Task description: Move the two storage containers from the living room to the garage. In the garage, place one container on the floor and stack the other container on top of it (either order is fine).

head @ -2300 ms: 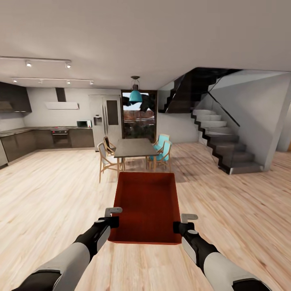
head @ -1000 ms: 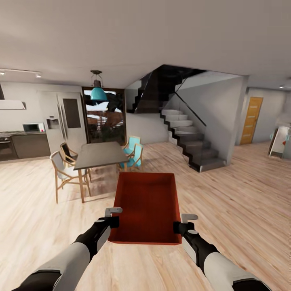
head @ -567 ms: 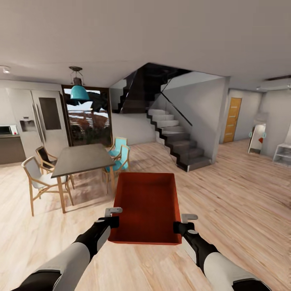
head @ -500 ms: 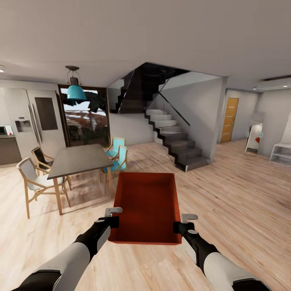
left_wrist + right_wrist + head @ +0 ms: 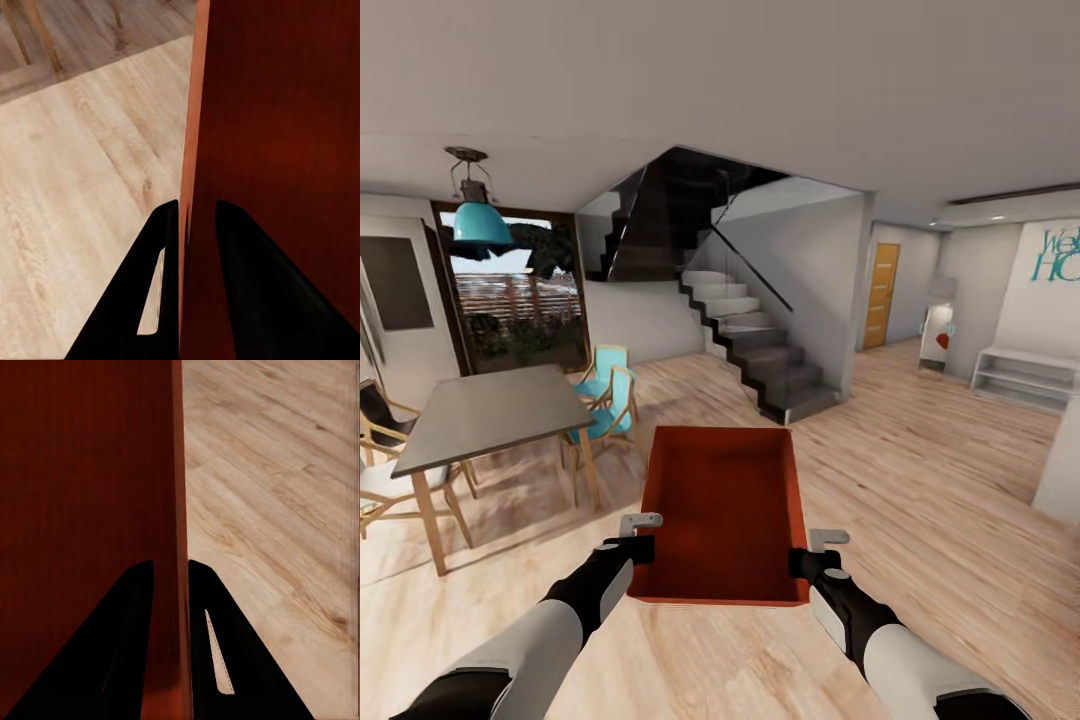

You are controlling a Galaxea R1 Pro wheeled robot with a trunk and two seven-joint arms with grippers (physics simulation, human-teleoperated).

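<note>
Carrying the bin [image 5: 724, 515] level out front, you've got the left tool [image 5: 641, 537] pinched shut over its left wall and the right tool [image 5: 809, 551] clamped on the right wall, one finger [image 5: 154, 255] outside, one inside. Wood floor [image 5: 920, 500] lies wide open ahead and right. The dining table [image 5: 490, 412] and chairs [image 5: 605, 395] sit left; the stairs [image 5: 760, 350] stand beyond.

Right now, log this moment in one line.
phase: transit | left claw: shut on storage container wall | right claw: shut on opposite wall | floor: wood
</note>
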